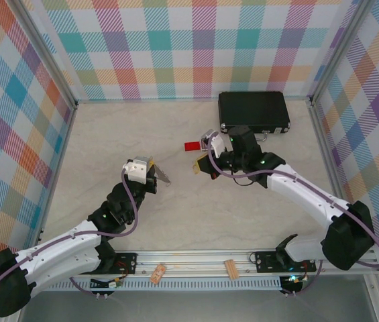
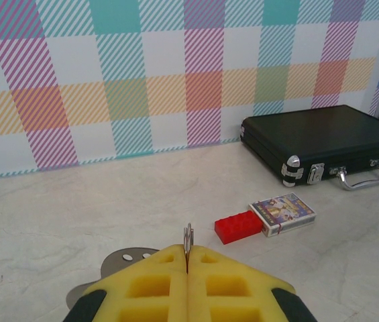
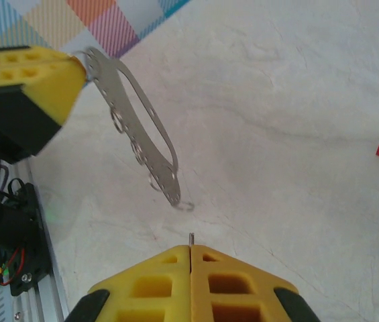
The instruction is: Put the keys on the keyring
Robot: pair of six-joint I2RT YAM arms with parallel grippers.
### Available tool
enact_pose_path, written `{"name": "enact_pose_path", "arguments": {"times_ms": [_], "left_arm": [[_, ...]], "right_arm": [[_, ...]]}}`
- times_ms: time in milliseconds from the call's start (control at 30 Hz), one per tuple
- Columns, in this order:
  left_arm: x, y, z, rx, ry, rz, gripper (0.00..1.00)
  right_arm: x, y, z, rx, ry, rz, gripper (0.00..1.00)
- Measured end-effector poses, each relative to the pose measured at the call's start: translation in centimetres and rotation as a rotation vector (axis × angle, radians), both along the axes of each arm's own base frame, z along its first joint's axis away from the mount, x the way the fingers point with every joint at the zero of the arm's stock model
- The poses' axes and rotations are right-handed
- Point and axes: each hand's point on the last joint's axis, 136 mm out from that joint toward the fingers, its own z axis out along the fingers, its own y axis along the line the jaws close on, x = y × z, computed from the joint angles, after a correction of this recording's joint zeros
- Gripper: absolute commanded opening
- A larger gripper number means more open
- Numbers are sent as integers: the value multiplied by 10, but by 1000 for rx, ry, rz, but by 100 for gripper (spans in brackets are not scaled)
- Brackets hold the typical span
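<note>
- The left gripper [image 2: 188, 260] is clenched on the keyring [image 3: 139, 137], grasping it by one end. The keyring sits left of centre in the top view and at upper left in the right wrist view.
- In the left wrist view, the keyring shows as a flat grey plate with holes at lower left, behind the fingers.
- The right gripper [image 3: 190, 252] is clenched on the key [image 1: 199, 166]. A short silver tip protrudes at bottom centre.
- The key tip lies just below the keyring's lower end, not touching it.
- A red block [image 2: 238, 227], a card box [image 2: 283, 213] and a black case [image 2: 323, 141] rest on the table [image 1: 243, 221].
</note>
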Motion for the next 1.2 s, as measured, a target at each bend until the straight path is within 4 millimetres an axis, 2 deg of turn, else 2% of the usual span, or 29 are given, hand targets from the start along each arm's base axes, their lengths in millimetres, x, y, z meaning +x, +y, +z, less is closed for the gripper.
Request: {"name": "enact_pose_path", "arguments": {"times_ms": [133,400,500,733,867,1033,1200], "left_arm": [[0,0,0,-3,2,-1,0],[0,0,0,-14,4,-1,0],[0,0,0,-16,3,-2,0],[-1,0,2,-24,-1,-2,0],[-1,1,3,-25,-2,-2,0],[-1,0,3,-26,-2,-3,0],[-1,1,3,-27,-4,-3,0]], "right_arm": [[-2,1,7,21,-13,9,0],[0,-5,-3,-12,3,-20,0],[5,-12,-21,-77,42,-63,0],[16,-32,-92,-332,217,-168,0],[16,-44,-118,-440,289,-212,0],[26,-48,-131,-515,320,-252,0],[59,-35,-136,-537,318,-288,0]]}}
